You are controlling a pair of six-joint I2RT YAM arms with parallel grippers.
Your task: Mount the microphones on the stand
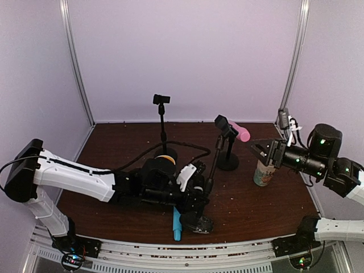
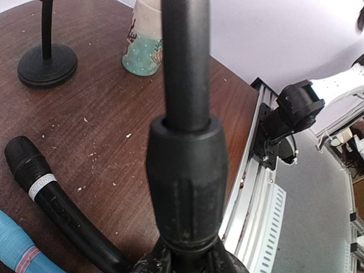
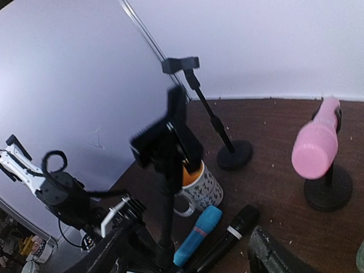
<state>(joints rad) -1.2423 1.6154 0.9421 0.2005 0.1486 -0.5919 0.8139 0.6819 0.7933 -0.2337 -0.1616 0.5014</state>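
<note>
The pink stick microphone (image 1: 241,132) sits tilted in the clip of a black round-based stand (image 1: 227,162), at about 1 o'clock on the dark brown wooden worktop (image 1: 114,142). The right fingers (image 1: 254,149) hover at 3 o'clock of it, spread wide and holding nothing, close by a pale green patterned cup (image 1: 264,174). The left fingers (image 2: 187,263) are clamped tight on the lower pole of a second black stand (image 2: 185,165). At 6 o'clock, near the worktop's edge, the light blue stick microphone (image 1: 176,225) lies flat, with the black stick microphone (image 2: 51,193) just beside it. A third black stand (image 1: 163,125) rises at 12 o'clock, behind a white patterned mug (image 3: 202,185).
</note>
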